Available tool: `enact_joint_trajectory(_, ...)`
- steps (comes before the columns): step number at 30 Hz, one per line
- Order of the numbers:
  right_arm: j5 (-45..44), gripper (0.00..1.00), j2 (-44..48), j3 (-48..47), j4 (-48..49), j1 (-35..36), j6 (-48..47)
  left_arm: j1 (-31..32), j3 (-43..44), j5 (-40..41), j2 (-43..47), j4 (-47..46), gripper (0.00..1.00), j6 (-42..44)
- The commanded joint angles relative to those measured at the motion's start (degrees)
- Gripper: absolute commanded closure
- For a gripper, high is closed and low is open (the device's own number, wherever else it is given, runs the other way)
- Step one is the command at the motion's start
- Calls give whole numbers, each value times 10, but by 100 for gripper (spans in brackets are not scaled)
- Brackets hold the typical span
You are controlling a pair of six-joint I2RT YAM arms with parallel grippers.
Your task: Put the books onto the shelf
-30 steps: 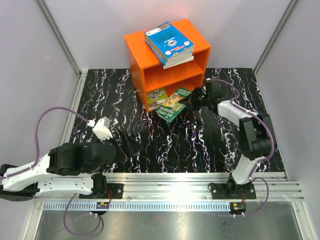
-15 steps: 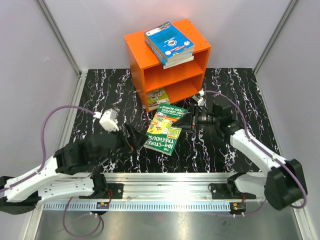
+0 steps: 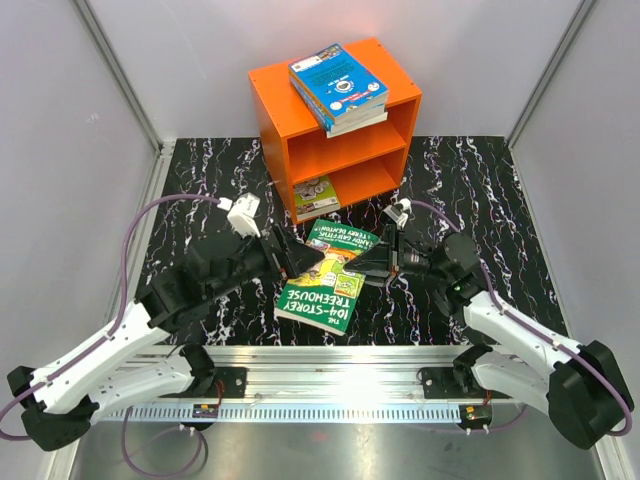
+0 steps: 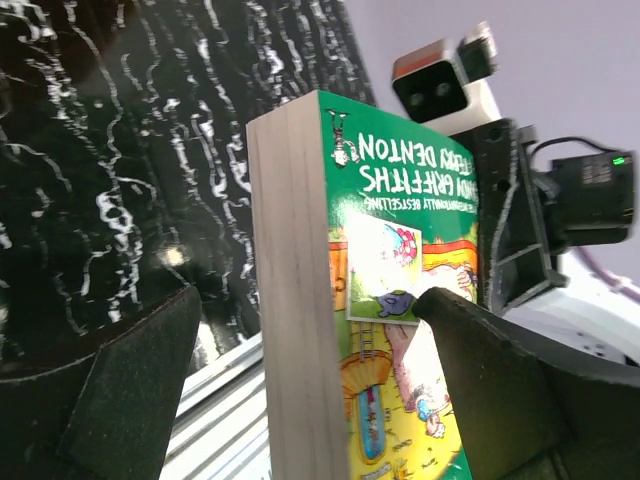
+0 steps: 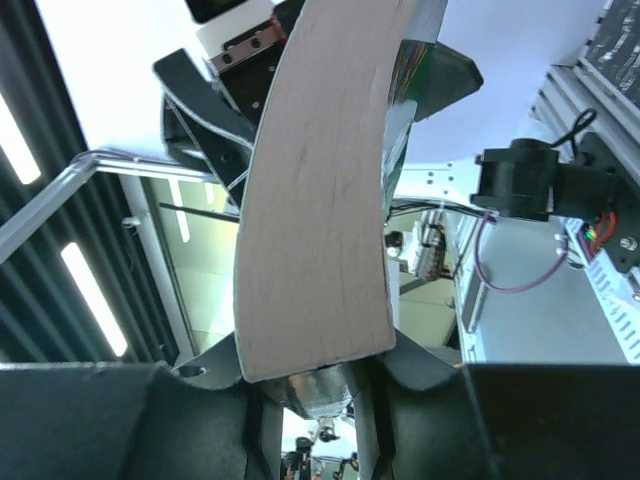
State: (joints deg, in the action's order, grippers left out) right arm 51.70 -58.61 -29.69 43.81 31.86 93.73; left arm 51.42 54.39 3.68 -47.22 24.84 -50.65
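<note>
Green book (image 3: 320,290) cover up; long axis toward shelf (image 3: 278,110), title end farthest.

Overhead rear view, wrist closeups share book (image 4: 400,190)

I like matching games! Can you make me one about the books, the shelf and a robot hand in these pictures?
Things:
1. green book
2. blue books
3. left hand
4. shelf

Match each with:
A. on top of the shelf
B. held in the right hand
C. open, one finger on each side of a book
D. orange

Right pairs: 1-B, 2-A, 3-C, 4-D
</note>
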Motion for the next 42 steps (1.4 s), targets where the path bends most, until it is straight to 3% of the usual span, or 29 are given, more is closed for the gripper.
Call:
enact_joint_trajectory(1, -47, 100, 10, 12, 179, 8, 68, -23, -31, -93, 27, -87, 1, -13)
enact_joint_trajectory(7, -71, 100, -47, 41, 312, 8, 108, -39, -67, -162, 57, -178, 2, -70)
enact_joint_trajectory(10, -67, 100, -98, 30, 371, 9, 125, -40, -70, -187, 60, -216, 9, -88)
enact_joint_trajectory(14, -47, 100, -172, 3, 437, 13, 152, -41, -54, -205, 51, -225, 39, -90)
enact_joint_trajectory(15, -45, 100, -182, 0, 455, 13, 160, -43, -51, -205, 51, -221, 65, -89)
enact_joint_trajectory(19, -41, 100, -202, -13, 458, 13, 160, -43, -35, -188, 50, -184, 97, -81)
enact_joint_trajectory(20, -40, 100, -207, -19, 457, 13, 160, -42, -32, -184, 51, -164, 100, -77)
enact_joint_trajectory(22, -40, 100, -216, -22, 453, 13, 159, -42, -25, -164, 52, -144, 100, -72)
enact_joint_trajectory(23, -40, 87, -220, -25, 448, 13, 159, -43, -23, -152, 55, -117, 100, -70)
enact_joint_trajectory(24, -42, 72, -224, -26, 436, 13, 161, -43, -14, -117, 56, -99, 100, -69)
enact_joint_trajectory(25, -48, 50, -231, -27, 432, 13, 163, -42, -11, -99, 60, -71, 100, -69)
enact_joint_trajectory(26, -52, 13, -235, -30, 430, 13, 165, -42, -8, -79, 68, -60, 100, -69)
enact_joint_trajectory(27, -55, 1, -237, -31, 420, 13, 164, -42, -2, -44, 71, -49, 100, -70)
enact_joint_trajectory(36, -63, 0, -169, -45, 252, 28, 102, -43, 41, 82, 41, -10, 100, -87)
enact_joint_trajectory(42, -120, 0, -94, -2, 192, 56, 82, -44, 111, 184, -22, 49, 100, -104)
